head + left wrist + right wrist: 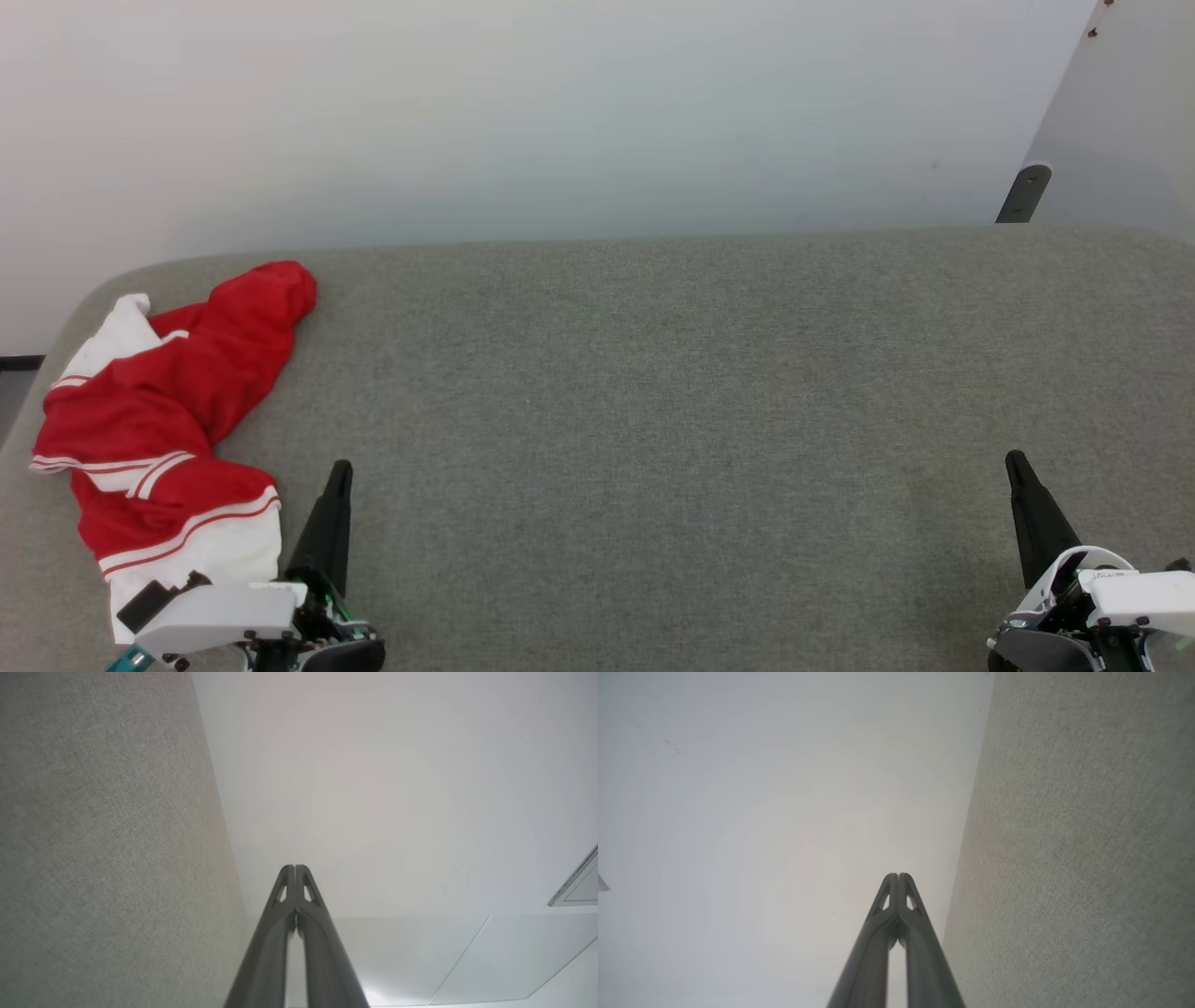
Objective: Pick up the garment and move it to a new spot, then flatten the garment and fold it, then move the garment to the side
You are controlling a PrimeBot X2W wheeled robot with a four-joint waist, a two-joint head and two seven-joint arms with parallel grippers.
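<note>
The garment [168, 411], bright red with white panels and thin red-and-white stripes, lies crumpled at the left end of the grey cloth-covered table [653, 401]. My left gripper [342, 467] is held above the table at the lower left, just right of the garment's near white end, fingers together and holding nothing. In the left wrist view the left gripper [294, 867] is shut, its tips touching. My right gripper [1014, 457] is held up at the lower right, far from the garment. The right wrist view shows that gripper [898, 875] shut and empty too.
A pale wall [560, 112] rises behind the table's far edge. A dark bracket [1023, 193] stands at the back right beside a white panel [1120, 121]. Broad bare grey surface stretches between the two grippers.
</note>
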